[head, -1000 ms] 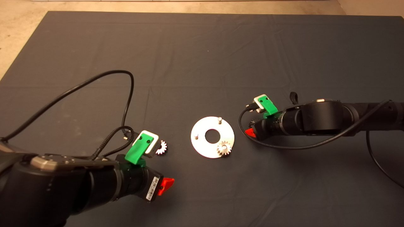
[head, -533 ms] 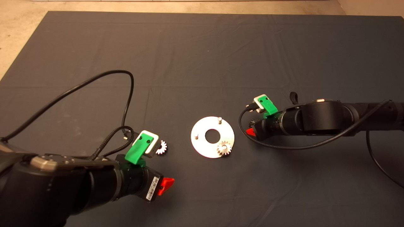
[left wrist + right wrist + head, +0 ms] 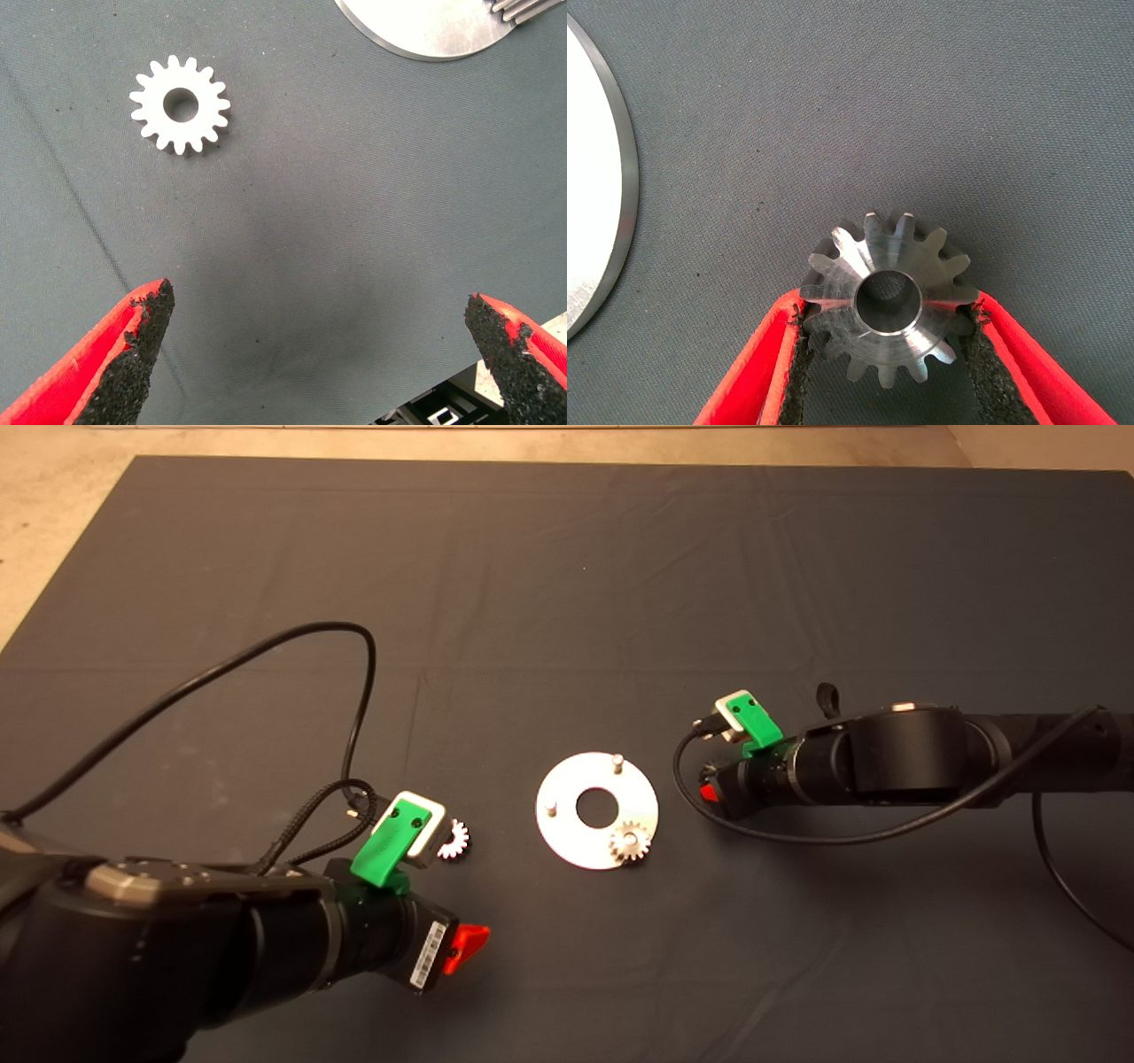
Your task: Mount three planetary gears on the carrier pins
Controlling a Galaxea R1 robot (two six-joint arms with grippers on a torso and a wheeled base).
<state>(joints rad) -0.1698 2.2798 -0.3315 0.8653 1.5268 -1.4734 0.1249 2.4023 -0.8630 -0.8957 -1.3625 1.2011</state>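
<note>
Planetary gears were found in three places. One gear (image 3: 629, 841) sat on the near-right pin of the disc (image 3: 567, 841); the far pin (image 3: 617, 762) and left pin (image 3: 550, 809) stood bare. A silver gear (image 3: 180, 105) lay flat on the mat (image 3: 567, 584) left of the disc, beside the left gripper (image 3: 319, 354), whose fingers were spread wide and held nothing. The right gripper (image 3: 881, 354), right of the disc, was clamped on a third gear (image 3: 888, 297) by its toothed rim.

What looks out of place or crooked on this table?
Nothing stands out. One gear sits on a pin of the disc, a second lies flat on the mat, and the right gripper grips a third.
</note>
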